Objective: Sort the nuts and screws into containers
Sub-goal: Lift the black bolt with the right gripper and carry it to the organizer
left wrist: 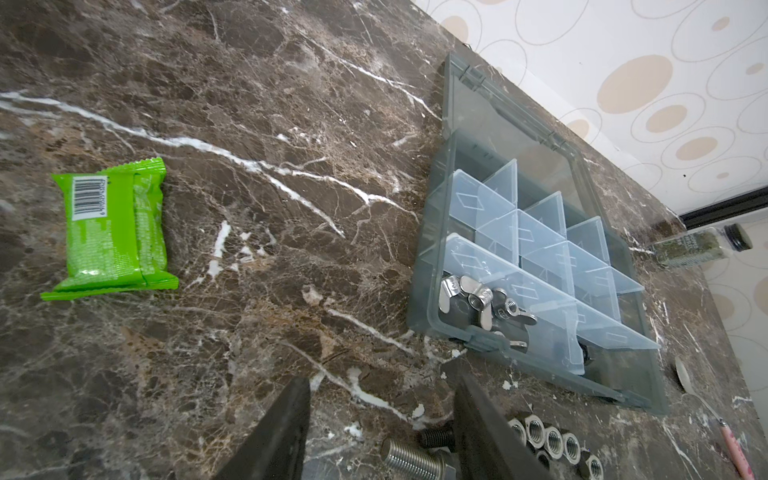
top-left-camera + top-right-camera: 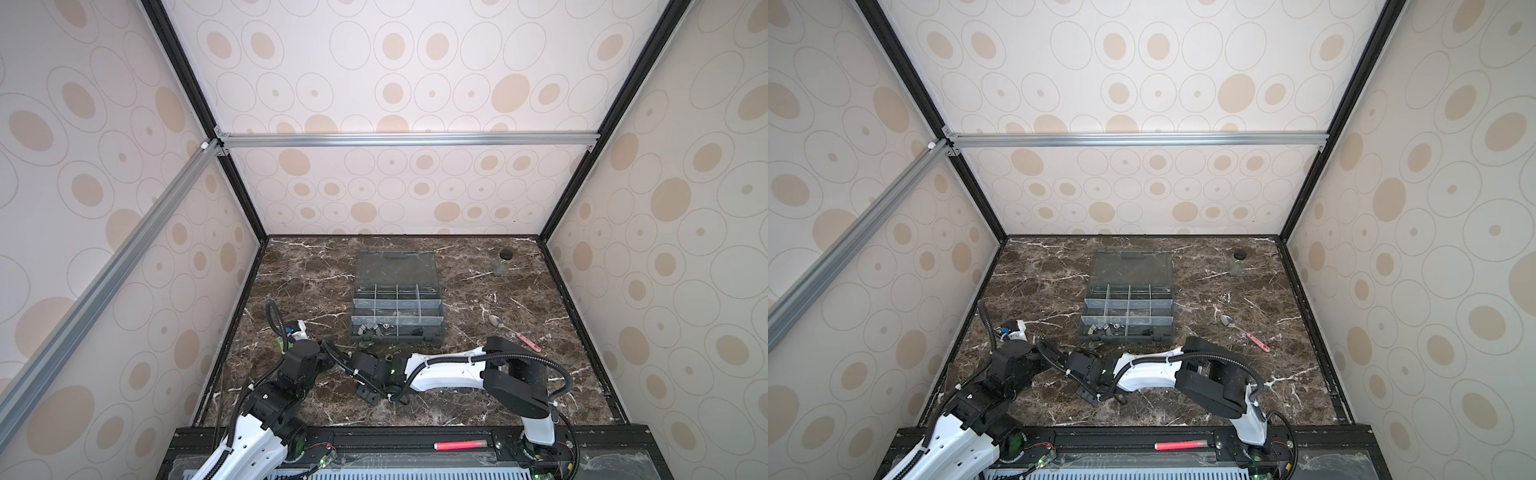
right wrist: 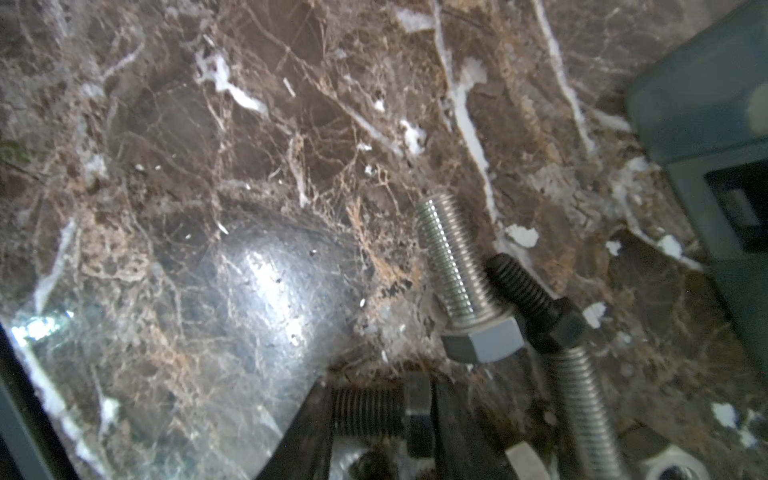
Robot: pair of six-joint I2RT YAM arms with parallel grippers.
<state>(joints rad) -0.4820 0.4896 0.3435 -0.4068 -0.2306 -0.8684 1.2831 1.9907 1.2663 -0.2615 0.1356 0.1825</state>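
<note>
The right gripper (image 3: 376,395) pinches a short black screw (image 3: 365,411) end to end at the counter (image 3: 208,166); silver screws (image 3: 453,266) and a second black screw (image 3: 536,299) lie just beyond its fingertips. The left gripper (image 1: 382,378) hangs spread above the counter, with hex nuts (image 1: 552,440) just beside one finger. The containers (image 1: 428,266) sit ahead of it, with wing nuts (image 1: 478,299) in the nearest corner compartment.

A brown, white-veined marble tabletop (image 2: 311,282) is enclosed at nine, twelve and three o'clock by oval-patterned cream walls (image 2: 415,195).
</note>
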